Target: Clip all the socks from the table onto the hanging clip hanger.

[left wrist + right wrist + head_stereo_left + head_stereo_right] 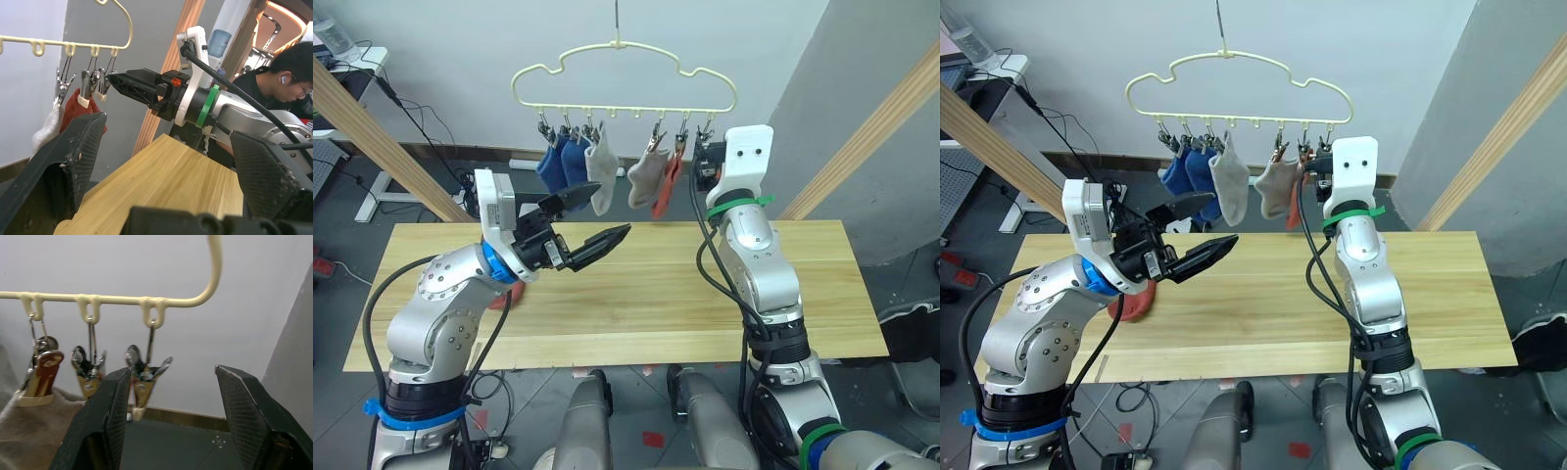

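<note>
The cream clip hanger (636, 107) hangs above the table's (656, 304) far edge. Two blue socks (563, 164), two light grey socks (602, 168) and a rust-red sock (668, 186) are clipped to it. A second rust-red sock (1133, 304) lies on the table, half hidden under my left arm. My left gripper (607, 215) is open and empty, held above the table just below the grey socks. My right gripper (172, 371) is raised to the hanger's right end, open, with the last, empty clip (142, 374) just beyond its left finger.
Thick wooden frame poles slant up at the left (382, 137) and right (871, 137) of the table. A person (286, 73) sits beyond my right arm. Cables and a white desk leg (382, 186) lie on the floor at the back left.
</note>
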Robot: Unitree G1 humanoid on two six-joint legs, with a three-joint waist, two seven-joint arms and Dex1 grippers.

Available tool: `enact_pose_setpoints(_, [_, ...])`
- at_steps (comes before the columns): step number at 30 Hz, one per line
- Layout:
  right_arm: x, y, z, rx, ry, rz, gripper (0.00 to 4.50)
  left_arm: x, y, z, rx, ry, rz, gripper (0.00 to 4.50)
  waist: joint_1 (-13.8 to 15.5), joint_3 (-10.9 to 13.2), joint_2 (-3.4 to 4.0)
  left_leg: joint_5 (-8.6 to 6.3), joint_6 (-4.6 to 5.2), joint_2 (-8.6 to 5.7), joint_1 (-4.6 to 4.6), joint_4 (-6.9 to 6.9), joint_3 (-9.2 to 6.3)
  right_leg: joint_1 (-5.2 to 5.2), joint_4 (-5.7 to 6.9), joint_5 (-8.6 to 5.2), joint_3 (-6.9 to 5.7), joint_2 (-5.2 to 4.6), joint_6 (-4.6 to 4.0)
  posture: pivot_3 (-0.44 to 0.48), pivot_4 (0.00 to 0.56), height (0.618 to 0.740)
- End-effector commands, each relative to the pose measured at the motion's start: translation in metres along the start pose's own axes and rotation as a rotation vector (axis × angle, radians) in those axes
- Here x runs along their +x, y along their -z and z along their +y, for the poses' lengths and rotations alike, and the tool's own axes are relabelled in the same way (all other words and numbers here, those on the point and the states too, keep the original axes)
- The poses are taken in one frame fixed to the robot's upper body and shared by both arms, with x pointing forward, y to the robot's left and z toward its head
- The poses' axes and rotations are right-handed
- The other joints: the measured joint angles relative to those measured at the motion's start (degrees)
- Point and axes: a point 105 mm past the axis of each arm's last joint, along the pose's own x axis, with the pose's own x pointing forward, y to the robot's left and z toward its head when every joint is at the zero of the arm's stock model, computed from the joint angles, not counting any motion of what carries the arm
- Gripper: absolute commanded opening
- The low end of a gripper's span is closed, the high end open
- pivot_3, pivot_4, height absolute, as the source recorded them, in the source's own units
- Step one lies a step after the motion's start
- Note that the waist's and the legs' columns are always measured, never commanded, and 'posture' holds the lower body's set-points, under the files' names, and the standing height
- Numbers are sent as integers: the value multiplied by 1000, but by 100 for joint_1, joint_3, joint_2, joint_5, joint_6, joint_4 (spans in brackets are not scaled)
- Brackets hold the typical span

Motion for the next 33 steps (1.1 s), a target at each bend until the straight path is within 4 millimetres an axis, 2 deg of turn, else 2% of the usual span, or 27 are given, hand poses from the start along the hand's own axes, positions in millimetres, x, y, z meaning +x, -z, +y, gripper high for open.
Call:
enact_pose_setpoints(1, [1, -13, 0, 7, 10, -56, 2862, 3, -10, -3, 40, 14, -36, 4500, 0, 0, 0, 0, 0, 0, 0, 0, 0, 0, 0, 0, 0, 0, 0, 17, 330, 740])
enact_pose_setpoints(33, [9, -16, 0, 4, 30, -70, 2862, 4, -9, -4, 41, 11, -38, 4500, 0, 0, 0, 0, 0, 0, 0, 2, 0, 0, 5, 1, 0, 0, -1, 24, 328, 740])
